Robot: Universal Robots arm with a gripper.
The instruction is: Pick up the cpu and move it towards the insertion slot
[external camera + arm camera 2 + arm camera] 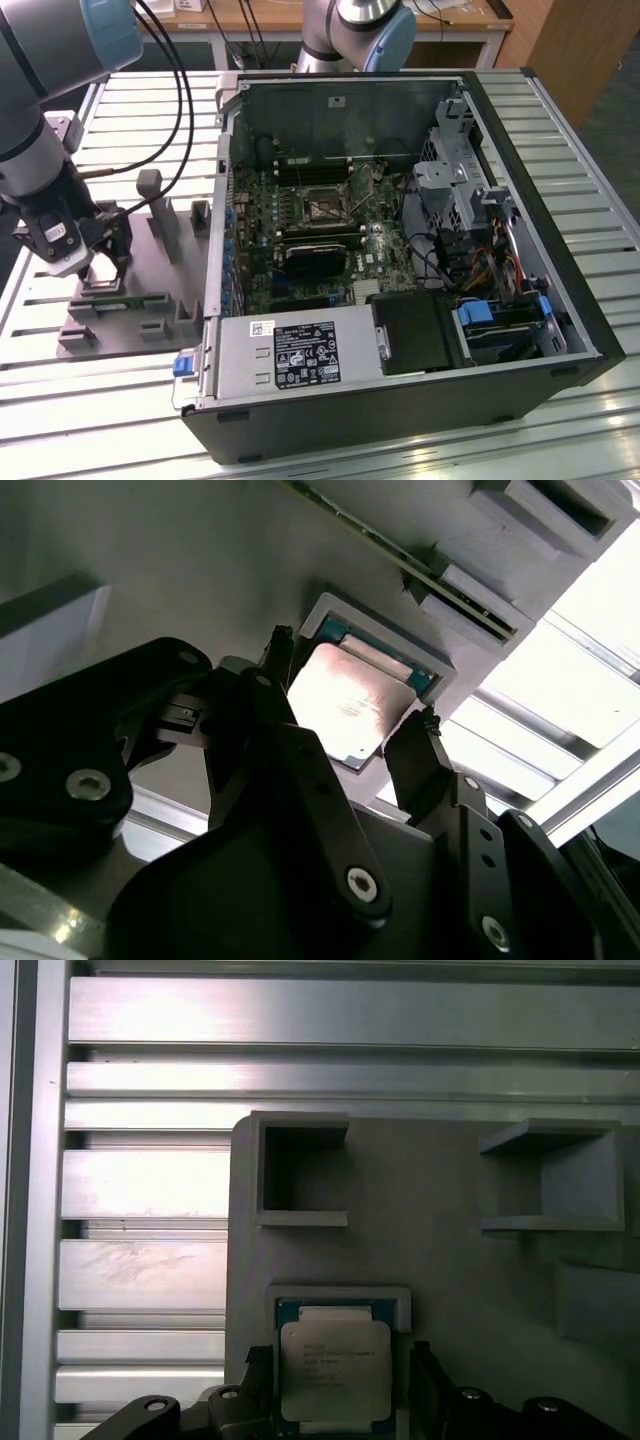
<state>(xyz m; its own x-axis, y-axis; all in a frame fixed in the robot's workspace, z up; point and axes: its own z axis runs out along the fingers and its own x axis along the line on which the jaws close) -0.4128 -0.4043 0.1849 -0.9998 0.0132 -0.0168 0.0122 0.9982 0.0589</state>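
Pickup stage, seemingly, with no grip yet made: hovering low with the black two-fingered gripper [100,268] over the small flat square silvery-topped cpu [335,1375], holding the fingers [425,755] spread apart and flanking two opposite edges without clamping. Leaving the chip seated flat in a shallow square recess of the grey plastic fixture plate [150,265], well apart from the shiny square metal-framed insertion slot [325,205] inside the open black computer case [400,420]. Calling, likely, for closing evenly on the chip's edges and clearing the recess rim without tilting. Facing, on the way, upright grey plastic posts [160,210] on the plate, the case's grey metal side wall [213,230] between plate and socket, and a long black finned module [315,258] just beside the socket.
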